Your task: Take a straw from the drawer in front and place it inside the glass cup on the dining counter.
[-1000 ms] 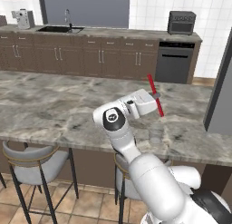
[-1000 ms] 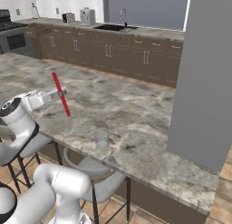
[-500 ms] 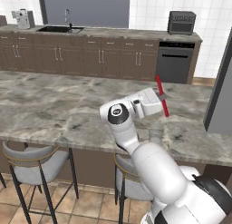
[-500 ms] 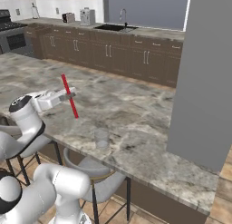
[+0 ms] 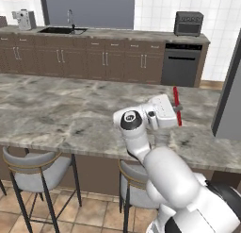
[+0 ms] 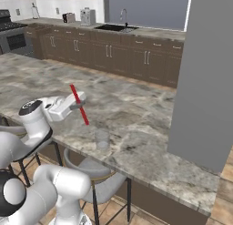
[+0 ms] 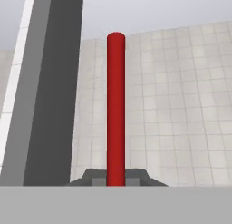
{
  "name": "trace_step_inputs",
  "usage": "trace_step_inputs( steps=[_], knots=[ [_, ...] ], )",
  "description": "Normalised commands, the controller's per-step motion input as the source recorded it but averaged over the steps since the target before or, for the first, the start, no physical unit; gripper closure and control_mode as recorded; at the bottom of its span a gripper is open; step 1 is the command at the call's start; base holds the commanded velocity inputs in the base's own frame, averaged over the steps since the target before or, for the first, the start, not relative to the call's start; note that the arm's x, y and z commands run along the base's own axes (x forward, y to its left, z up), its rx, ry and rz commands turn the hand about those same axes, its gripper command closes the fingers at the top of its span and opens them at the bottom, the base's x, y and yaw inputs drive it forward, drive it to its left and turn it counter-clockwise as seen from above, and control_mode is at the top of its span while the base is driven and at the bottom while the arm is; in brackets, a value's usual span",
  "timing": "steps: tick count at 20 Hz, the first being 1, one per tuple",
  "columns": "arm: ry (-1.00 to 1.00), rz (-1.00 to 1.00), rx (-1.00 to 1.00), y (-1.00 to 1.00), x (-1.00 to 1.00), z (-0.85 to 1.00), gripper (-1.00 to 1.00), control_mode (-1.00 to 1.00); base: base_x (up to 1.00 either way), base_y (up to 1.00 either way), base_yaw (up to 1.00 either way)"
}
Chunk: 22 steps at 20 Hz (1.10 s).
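My gripper (image 5: 178, 107) (image 6: 78, 103) is shut on the red straw (image 5: 176, 104) (image 6: 79, 105) and holds it above the marble dining counter (image 5: 56, 109) (image 6: 136, 128). The straw stands nearly upright, leaning a little, gripped near its middle. The glass cup (image 6: 102, 139) stands on the counter near its front edge, below and just right of the straw's lower end in the right base view. In the hand view the straw (image 7: 116, 109) rises straight up from between the fingertips (image 7: 90, 177) against a tiled wall. The drawer is out of view.
Grey-cushioned stools (image 5: 33, 163) (image 6: 98, 174) stand under the counter's near edge. A tall grey panel (image 6: 205, 78) rises at the counter's right end. Behind the counter runs the wall worktop with a sink (image 5: 63, 30), a toaster oven (image 5: 188, 23) and a dishwasher (image 5: 181, 64).
The hand has carried the straw to the right along the counter, closer to the glass cup. The grip has stayed shut.
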Motion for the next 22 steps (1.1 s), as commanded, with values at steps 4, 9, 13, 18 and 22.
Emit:
trace_step_inputs(
  steps=[4, 9, 13, 18, 22],
  knots=[
    [-0.12, 0.0, 0.07, 0.0, 0.0, 0.0, 1.0, -1.0, 0.0, 0.0, 0.0],
    [-0.09, 0.0, 0.09, 0.0, 0.0, 0.0, 1.0, -1.0, 0.0, 0.0, 0.0],
    [-0.01, -0.01, 0.06, 0.0, 0.0, -0.03, 1.0, -1.0, 0.0, 0.0, 0.0],
    [0.0, -0.05, 0.0, 0.0, 0.0, -0.16, 1.0, -1.0, 0.0, 0.0, 0.0],
    [0.03, -0.04, 0.0, 0.0, 0.04, -0.21, 1.0, -1.0, 0.0, 0.0, 0.0]
  ],
)
